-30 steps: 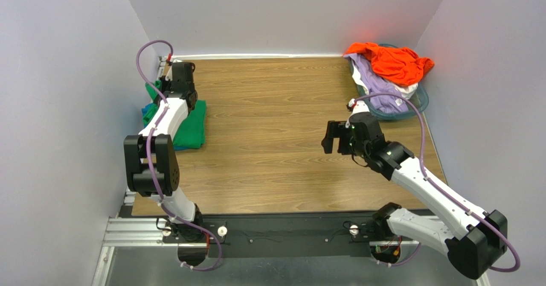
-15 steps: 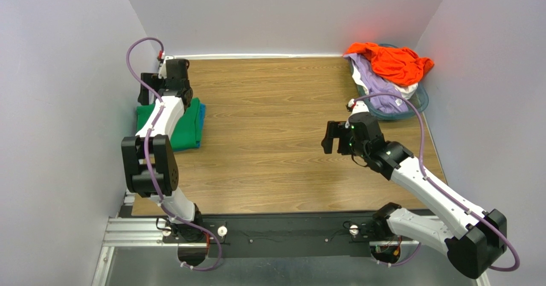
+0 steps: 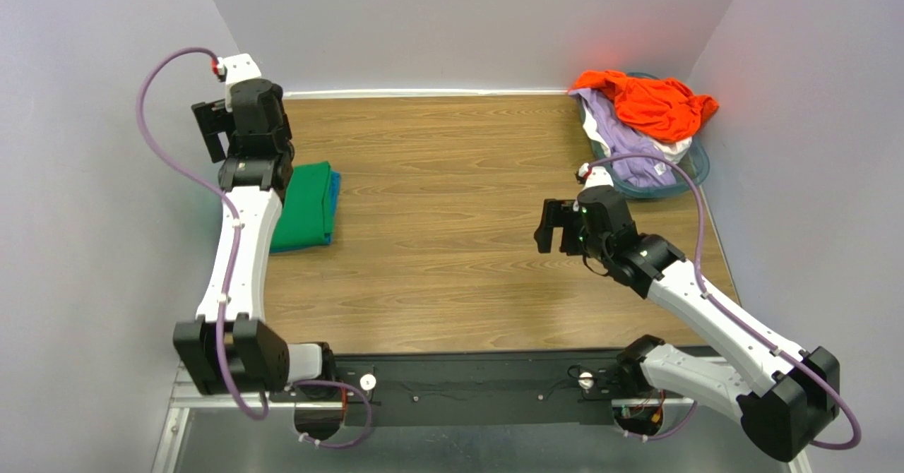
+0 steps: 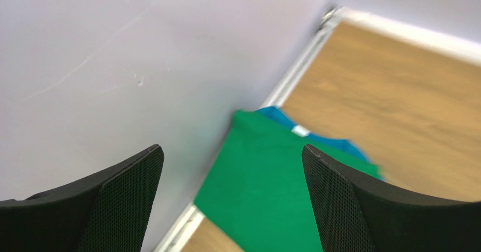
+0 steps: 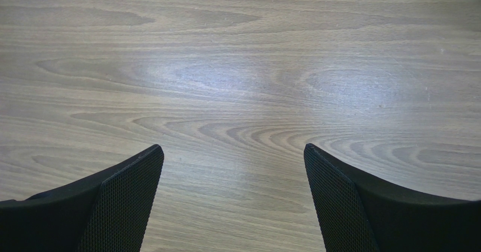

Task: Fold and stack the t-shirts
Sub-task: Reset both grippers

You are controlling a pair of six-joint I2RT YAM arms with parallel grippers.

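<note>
Folded green shirt [image 3: 306, 206] tops a blue shirt [image 3: 335, 185] at the table's [image 3: 456, 282] left edge. An orange shirt [image 3: 653, 102] and a lavender shirt [image 3: 628, 147] lie heaped in the basket [image 3: 695, 162], far right corner. The cloth looks limp and light, probably best pinched at a shoulder seam. Left claw [image 3: 212, 132] and right claw [image 3: 550, 227] gape wide, empty.

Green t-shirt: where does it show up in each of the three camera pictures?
Top external: the green t-shirt lies folded at the left edge of the table.
Left wrist: lower centre.
Right wrist: not in it.
Shared landmark: the teal-blue shirt peeking out from under it.
</note>
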